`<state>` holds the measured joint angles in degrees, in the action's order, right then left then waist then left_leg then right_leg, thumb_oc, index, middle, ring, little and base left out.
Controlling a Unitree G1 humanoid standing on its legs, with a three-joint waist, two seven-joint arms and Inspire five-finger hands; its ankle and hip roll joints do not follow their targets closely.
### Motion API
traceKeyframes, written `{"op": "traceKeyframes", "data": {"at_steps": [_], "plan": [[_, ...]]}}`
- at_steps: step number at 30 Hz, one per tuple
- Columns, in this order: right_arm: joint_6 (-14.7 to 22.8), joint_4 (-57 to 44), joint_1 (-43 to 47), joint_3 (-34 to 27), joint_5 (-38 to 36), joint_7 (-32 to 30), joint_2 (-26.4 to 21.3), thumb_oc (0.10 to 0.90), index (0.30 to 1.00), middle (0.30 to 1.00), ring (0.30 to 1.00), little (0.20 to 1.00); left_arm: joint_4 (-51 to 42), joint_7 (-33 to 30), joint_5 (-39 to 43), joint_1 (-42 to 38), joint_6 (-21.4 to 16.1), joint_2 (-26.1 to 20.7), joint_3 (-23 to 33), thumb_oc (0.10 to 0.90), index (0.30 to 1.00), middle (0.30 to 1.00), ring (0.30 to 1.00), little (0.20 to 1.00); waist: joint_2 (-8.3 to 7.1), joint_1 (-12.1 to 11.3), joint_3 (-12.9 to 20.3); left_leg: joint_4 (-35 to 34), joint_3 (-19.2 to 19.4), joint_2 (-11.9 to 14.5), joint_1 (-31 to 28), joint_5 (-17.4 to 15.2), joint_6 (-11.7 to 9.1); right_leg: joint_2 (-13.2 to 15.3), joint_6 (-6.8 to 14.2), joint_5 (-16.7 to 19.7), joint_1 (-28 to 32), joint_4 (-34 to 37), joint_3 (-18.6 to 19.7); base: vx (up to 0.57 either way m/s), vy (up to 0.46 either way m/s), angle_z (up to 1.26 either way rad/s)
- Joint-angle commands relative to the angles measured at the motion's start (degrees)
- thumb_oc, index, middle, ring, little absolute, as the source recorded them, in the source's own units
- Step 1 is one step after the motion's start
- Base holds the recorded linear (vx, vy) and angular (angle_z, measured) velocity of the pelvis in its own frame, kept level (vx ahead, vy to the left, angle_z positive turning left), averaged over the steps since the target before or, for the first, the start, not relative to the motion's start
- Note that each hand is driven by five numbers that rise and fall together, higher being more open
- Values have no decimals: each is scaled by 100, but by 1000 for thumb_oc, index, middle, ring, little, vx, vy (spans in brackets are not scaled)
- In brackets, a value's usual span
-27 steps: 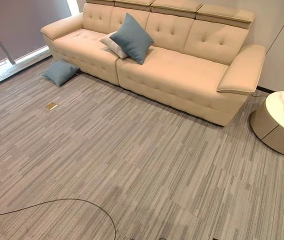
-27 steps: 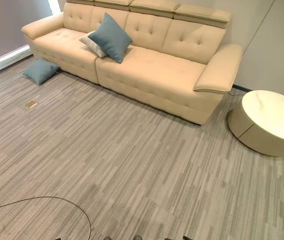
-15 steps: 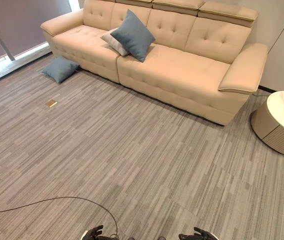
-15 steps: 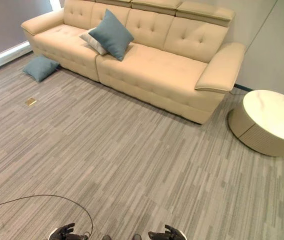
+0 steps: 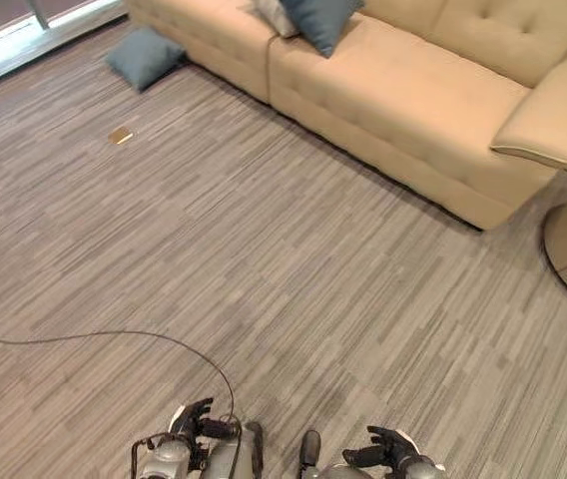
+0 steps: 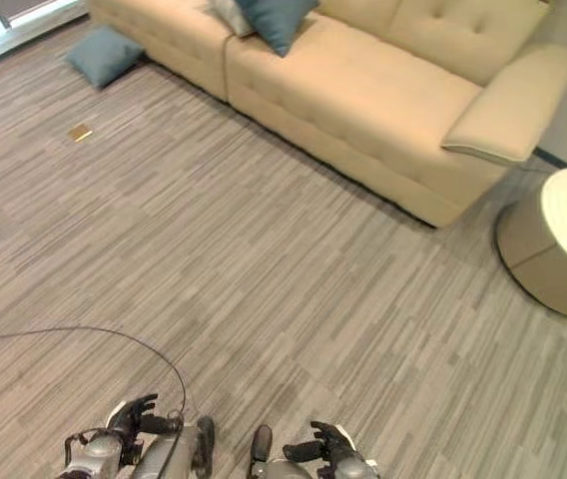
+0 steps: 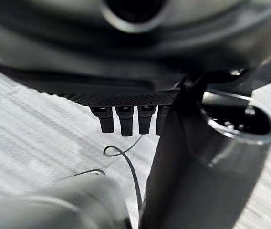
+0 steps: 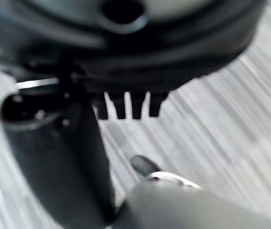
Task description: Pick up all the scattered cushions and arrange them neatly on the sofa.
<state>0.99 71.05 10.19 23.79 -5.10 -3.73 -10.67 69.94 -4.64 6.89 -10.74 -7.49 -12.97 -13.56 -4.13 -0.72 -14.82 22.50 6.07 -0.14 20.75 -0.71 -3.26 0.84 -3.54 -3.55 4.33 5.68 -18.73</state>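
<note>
The right eye view catches more of the round table's [image 6: 563, 249] pale top

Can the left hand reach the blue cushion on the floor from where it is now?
Probably not yet. The left hand hangs open and empty low beside the robot, while the blue cushion lies far across the carpet against the sofa. Nothing blocks the way, so walking closer should do.

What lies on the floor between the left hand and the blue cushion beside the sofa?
Striped grey carpet and a small brass floor plate lie between left hand and blue cushion.
</note>
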Motion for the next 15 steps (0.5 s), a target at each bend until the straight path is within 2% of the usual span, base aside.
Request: {"op": "traceKeyframes", "data": {"at_steps": [1,2,3,4,5,6,8,9,10,11,12,13,14,15], "plan": [[119,-249,-165,267,282,-1,161,800,900,900,900,900,326,-327,-515,700,52,-47,-201,800,900,900,900,900,-53,-548,192,-1094,-350,15,38,222,66,176,516,-573,527,-226,517,314,71,12],[119,-249,-164,267,282,-1,160,800,900,900,900,900,327,-327,-515,699,52,-46,-201,800,900,900,900,900,-52,-543,200,-1119,-355,13,39,244,67,176,516,-567,517,-224,512,408,102,-7],[197,-370,19,372,238,-136,243,800,900,900,900,900,613,-417,-427,728,126,-27,-53,800,900,900,900,900,-179,-774,178,-1703,-601,27,218,419,29,134,595,-635,671,-175,575,240,59,-5],[197,-370,19,372,238,-136,242,800,900,900,900,900,613,-417,-427,728,126,-27,-53,800,900,900,900,900,-178,-773,180,-1704,-602,27,220,420,29,134,595,-635,669,-175,574,558,195,-25],[168,-342,238,428,200,-153,309,800,900,900,900,900,803,-498,-437,783,199,-34,42,800,900,900,900,900,-284,-936,177,-1994,-620,149,452,542,-10,136,688,-722,834,-168,633,502,244,-38],[162,-356,285,432,185,-138,362,800,900,900,900,900,889,-453,-450,841,225,-35,148,800,900,900,900,900,-300,-995,250,-2115,-559,207,342,587,24,155,744,-741,921,-169,675,708,337,-48],[117,-357,338,442,150,-106,534,800,900,900,900,900,991,-490,-490,911,272,-140,307,800,900,900,900,900,-446,-1172,344,-2005,-535,128,239,785,110,362,888,-656,989,-392,716,599,288,-43],[117,-387,341,435,107,-77,599,800,900,900,900,900,1024,-477,-498,914,281,-188,347,800,900,900,900,900,-540,-1199,406,-1905,-514,31,217,756,204,526,1003,-440,920,-730,735,401,200,-34],[117,-387,342,434,107,-77,598,800,900,900,900,900,1024,-477,-498,913,281,-187,346,800,900,900,900,900,-534,-1198,416,-1904,-518,37,230,760,204,518,1002,-433,908,-729,736,384,247,-17],[98,-397,348,418,39,-52,666,800,900,900,900,900,1045,-448,-511,905,301,-225,379,800,900,900,900,900,-600,-1218,477,-1823,-478,-71,123,642,312,707,1130,-107,805,-1133,760,512,394,5],[80,-428,336,390,-83,-11,749,800,900,900,900,900,1025,-421,-644,866,320,-251,292,800,900,900,900,900,-632,-1111,542,-1730,-400,-361,-243,357,550,1116,1419,1148,516,-2194,790,512,394,4],[80,-428,336,390,-83,-11,747,800,900,900,900,900,1025,-421,-644,866,320,-250,292,800,900,900,900,900,-627,-1111,550,-1730,-402,-356,-234,360,551,1110,1418,1155,508,-2190,791,531,418,19],[45,-493,333,416,-78,1,761,800,900,900,900,900,963,-391,-690,842,308,-253,230,800,900,900,900,900,-541,-1010,562,-1742,-432,-437,-536,222,663,1240,1375,1615,316,-2803,842,441,258,16],[-264,-902,1980,-200,-1000,1234,-2129,800,900,900,900,900,1058,-88,-768,944,291,-633,240,800,900,900,900,900,-622,-832,689,-1781,-511,-467,-769,150,676,1248,1357,2015,290,-3264,892,599,453,35]]}}
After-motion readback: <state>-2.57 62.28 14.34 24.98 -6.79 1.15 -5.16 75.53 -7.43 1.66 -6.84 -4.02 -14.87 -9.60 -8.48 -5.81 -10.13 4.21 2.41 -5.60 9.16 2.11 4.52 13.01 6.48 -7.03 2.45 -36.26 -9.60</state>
